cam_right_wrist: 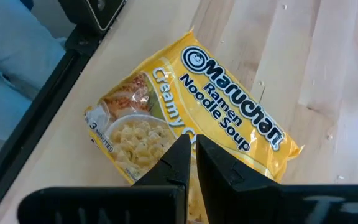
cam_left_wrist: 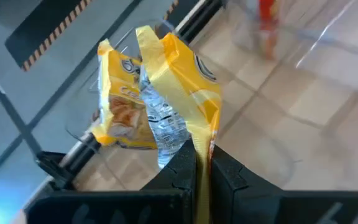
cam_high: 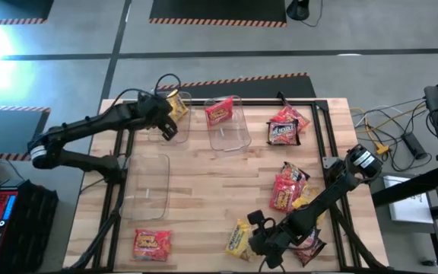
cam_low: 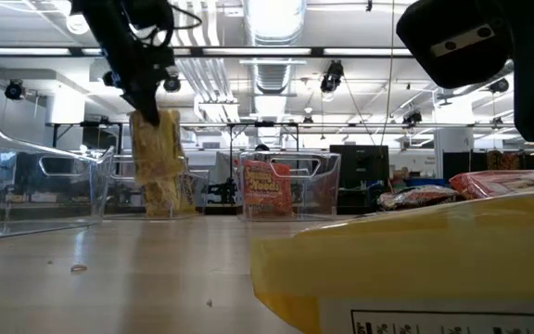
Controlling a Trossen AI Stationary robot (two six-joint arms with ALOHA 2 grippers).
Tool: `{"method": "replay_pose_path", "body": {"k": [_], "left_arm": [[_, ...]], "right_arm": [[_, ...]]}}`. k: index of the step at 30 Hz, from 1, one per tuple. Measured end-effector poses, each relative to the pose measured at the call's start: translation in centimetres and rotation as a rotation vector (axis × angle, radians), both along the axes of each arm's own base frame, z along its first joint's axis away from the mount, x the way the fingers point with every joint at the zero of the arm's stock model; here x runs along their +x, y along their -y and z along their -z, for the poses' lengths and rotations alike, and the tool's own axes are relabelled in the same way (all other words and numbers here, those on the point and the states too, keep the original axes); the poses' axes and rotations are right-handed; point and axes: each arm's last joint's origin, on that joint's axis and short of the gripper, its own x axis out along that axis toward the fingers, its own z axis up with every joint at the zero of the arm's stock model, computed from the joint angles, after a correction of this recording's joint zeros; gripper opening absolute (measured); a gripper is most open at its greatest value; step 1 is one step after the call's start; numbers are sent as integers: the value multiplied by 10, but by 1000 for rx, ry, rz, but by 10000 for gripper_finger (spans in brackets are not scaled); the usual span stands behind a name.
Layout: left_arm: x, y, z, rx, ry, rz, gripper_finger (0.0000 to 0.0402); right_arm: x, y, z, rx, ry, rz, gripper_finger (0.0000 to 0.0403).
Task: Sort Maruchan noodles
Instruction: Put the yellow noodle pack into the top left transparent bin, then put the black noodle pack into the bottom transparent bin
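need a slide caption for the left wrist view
Left claw shut on a yellow noodle packet, holding it above a clear bin.

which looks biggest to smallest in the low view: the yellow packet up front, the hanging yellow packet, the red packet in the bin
1. Front yellow packet, by far the largest, though it lies closest to the camera, so that proves little.
2. Hanging yellow packet, held by the left hand.
3. Red packet in the clear bin, slightly smaller.

left pincer (cam_left_wrist: 196,163) closed, raised | right pincer (cam_right_wrist: 191,155) closed, low
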Motion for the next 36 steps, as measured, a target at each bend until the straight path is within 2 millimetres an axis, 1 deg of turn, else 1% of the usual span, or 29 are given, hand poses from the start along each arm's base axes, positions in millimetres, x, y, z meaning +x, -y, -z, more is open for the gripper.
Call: {"method": "replay_pose_path", "body": {"k": [3,7,13,20,25,30,36], "left_arm": [[2,-14,10,2,-96,29,1],[7,-32,24,-4,-175,64,1],[16,-53,40,-6,-204,85,2],[19,-68,52,9,-222,49,21],[18,-73,55,49,-278,-6,45],[14,-75,50,159,-367,-106,81],[14,-75,39,188,-331,-133,116]], "right_arm": [[0,0,0,-20,7,-26,18],[0,0,0,-37,13,-48,18],[2,3,0,-51,17,-58,18],[5,6,0,-59,19,-57,18],[7,8,0,-68,22,-62,18],[8,11,0,-76,24,-64,18],[11,14,0,-89,28,-71,18]]}}
